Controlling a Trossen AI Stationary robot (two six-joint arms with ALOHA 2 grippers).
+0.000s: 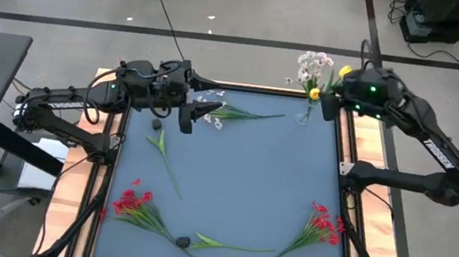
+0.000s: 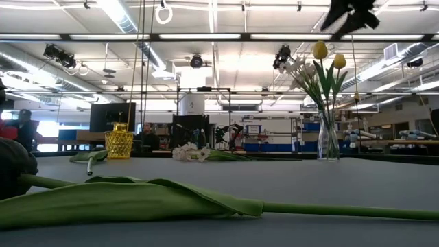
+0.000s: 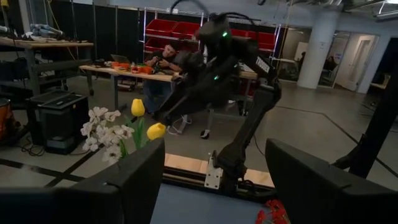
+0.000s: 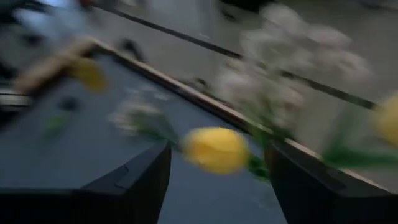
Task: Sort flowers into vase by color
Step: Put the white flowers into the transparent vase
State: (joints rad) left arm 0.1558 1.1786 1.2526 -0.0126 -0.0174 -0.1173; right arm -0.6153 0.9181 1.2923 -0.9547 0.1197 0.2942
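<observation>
- My right gripper (image 1: 332,95) hangs just beside the clear glass vase (image 1: 305,113) at the table's far right corner, jaws spread and empty; I judge a stem has just gone in.
- In the vase stand yellow buds (image 2: 320,50) and a white-pinkish spray (image 1: 313,66), upright on thin green stems. From the right wrist, one yellow bud (image 4: 215,150) sits between my parted fingers, touching neither as far as I can tell.
- My left gripper (image 1: 186,121) hovers over the far left of the blue mat, jaws spread, nothing in them, just beside a loose white-blossomed stem (image 1: 231,113) lying flat.
- Unsorted: a red cluster (image 1: 134,203) at near left, another red cluster (image 1: 323,224) at near right, a dark bloom (image 1: 184,242) with its long leafy stem at the near edge, and one green stem (image 1: 161,151) near the left side.
- A faceted gold vase (image 2: 119,142) shows in the low view at far left; it reads as the second container.
- Next, I judge, the right arm must lift clear without snagging the buds, then one gripper picks the next flower low on its stem.
- The stems look slim, smooth plastic with floppy leaves; I expect them to roll and flex.
</observation>
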